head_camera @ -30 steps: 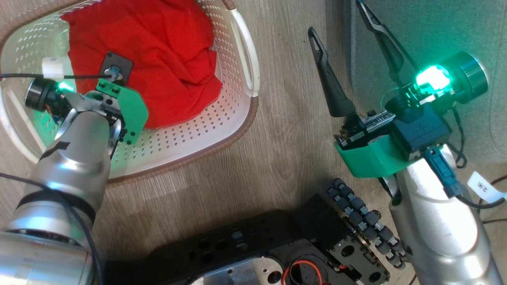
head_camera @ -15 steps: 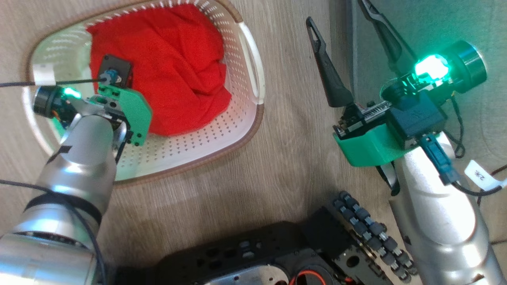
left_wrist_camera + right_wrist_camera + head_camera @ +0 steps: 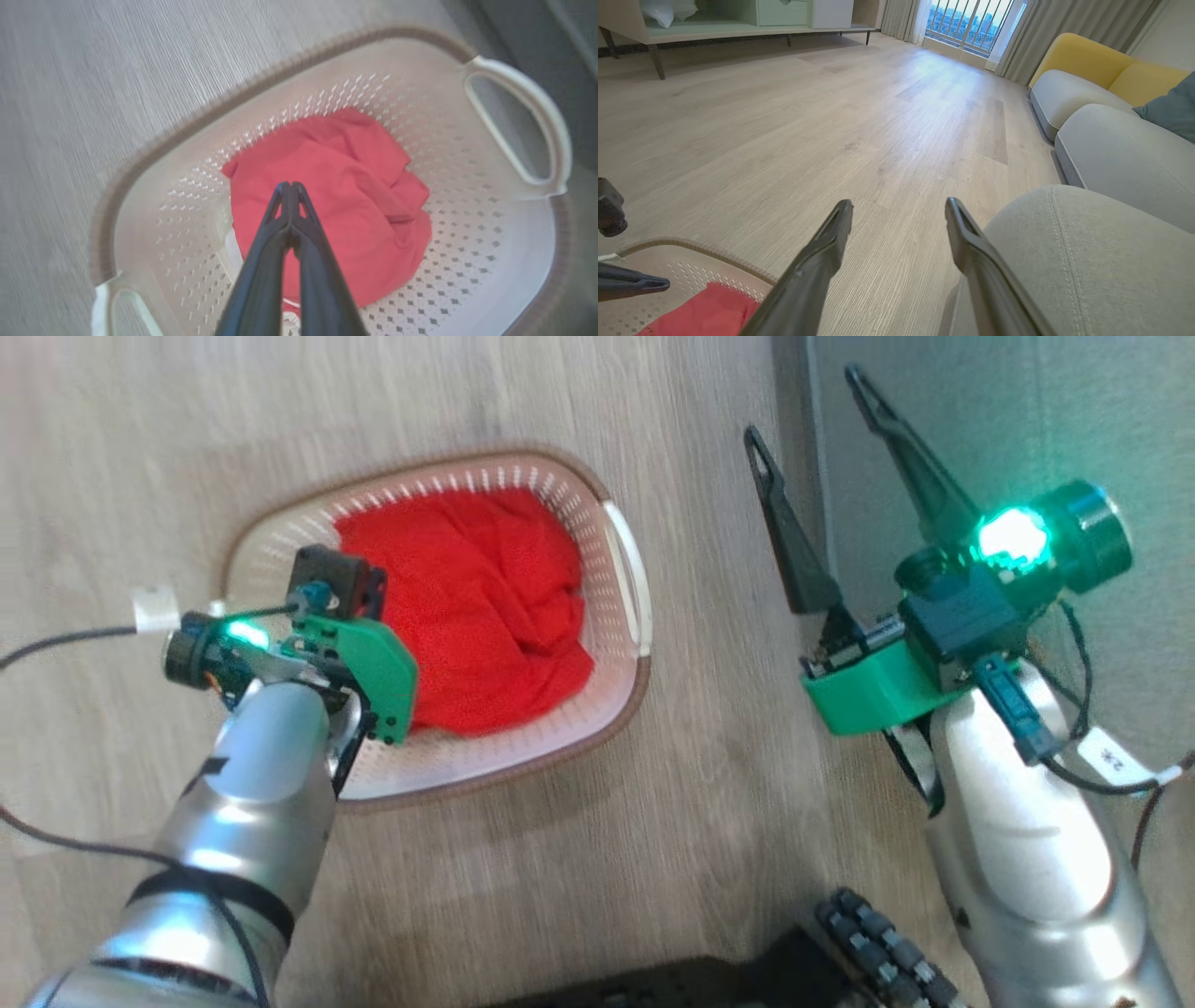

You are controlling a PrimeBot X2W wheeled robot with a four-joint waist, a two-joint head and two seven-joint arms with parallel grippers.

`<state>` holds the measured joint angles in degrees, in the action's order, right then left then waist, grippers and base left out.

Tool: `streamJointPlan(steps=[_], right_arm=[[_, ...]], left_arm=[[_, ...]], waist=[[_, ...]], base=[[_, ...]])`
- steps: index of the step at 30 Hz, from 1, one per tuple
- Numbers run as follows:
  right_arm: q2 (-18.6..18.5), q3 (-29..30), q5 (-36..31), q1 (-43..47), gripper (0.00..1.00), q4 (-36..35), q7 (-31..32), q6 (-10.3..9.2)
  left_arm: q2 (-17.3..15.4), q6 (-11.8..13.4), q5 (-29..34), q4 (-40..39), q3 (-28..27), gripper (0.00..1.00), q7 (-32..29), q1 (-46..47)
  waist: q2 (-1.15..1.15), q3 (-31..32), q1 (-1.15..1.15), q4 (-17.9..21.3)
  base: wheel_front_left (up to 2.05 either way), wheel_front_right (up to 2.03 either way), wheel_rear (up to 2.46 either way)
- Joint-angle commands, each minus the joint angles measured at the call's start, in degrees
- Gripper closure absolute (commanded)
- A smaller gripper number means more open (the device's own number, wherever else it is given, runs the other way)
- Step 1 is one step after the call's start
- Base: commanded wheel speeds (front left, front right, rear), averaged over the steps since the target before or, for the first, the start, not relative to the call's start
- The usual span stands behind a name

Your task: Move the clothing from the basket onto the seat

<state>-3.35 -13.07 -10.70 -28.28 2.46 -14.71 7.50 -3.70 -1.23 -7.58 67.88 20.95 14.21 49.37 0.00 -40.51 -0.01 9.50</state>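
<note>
Clothing (image 3: 364, 186) beneath left end effector (image 3: 290, 185)

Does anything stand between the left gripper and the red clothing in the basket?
Nothing visible does. The left gripper, shut, points down at the clothing, which lies uncovered in the open basket; whether they touch is unclear.

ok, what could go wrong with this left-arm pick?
1. The left gripper is shut over the clothing with no fabric seen in its grip; going down like that would likely poke, not grab.
2. The clothing is bunched in the basket; one pinch may leave part behind.
3. The right gripper is open beside the seat and may crowd the drop.
</note>
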Motion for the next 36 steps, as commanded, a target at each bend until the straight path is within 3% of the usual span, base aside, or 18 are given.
streamJointPlan(steps=[1,11,21,27,34,36], right_arm=[[0.47,-0.29,0.04,2.93,0.0,-0.93,-0.29,-0.01],[0.47,3.68,4.19,8.43,0.0,0.96,-0.29,-0.01],[0.47,10.39,9.95,17.15,0.0,0.75,-0.29,-0.01],[0.47,11.71,10.66,22.11,0.0,0.17,-0.29,-0.01],[0.47,14.25,13.0,27.09,0.0,-1.18,-0.29,-0.01],[0.47,14.26,12.76,27.79,0.0,-1.07,-0.29,-0.01]], left_arm=[[-0.83,-0.26,-0.47,-2.82,-1.35,1.0,0.77,-3.0],[0.2,-1.41,-2.73,-21.05,-5.11,1.0,0.78,-12.97],[0.75,-1.73,-2.99,-44.57,-13.29,1.0,0.78,-26.94],[0.8,0.27,-3.61,-56.27,-14.0,1.0,0.78,-34.24],[0.81,2.79,-5.59,-63.8,-13.55,1.0,0.78,-41.47],[0.81,3.46,-5.86,-65.31,-13.55,0.52,0.78,-42.79]], waist=[[0.0,5.51,0.01,-2.26],[0.0,17.31,0.01,-6.15],[0.0,27.41,0.01,-9.86],[0.0,31.5,0.01,-11.26],[0.0,34.38,0.01,-12.83],[0.0,34.77,0.01,-13.17]], base=[[0.0,0.0,0.0],[0.0,0.0,0.0],[0.0,0.0,0.0],[0.0,0.0,0.0],[0.0,0.0,0.0],[0.0,0.0,0.0]])
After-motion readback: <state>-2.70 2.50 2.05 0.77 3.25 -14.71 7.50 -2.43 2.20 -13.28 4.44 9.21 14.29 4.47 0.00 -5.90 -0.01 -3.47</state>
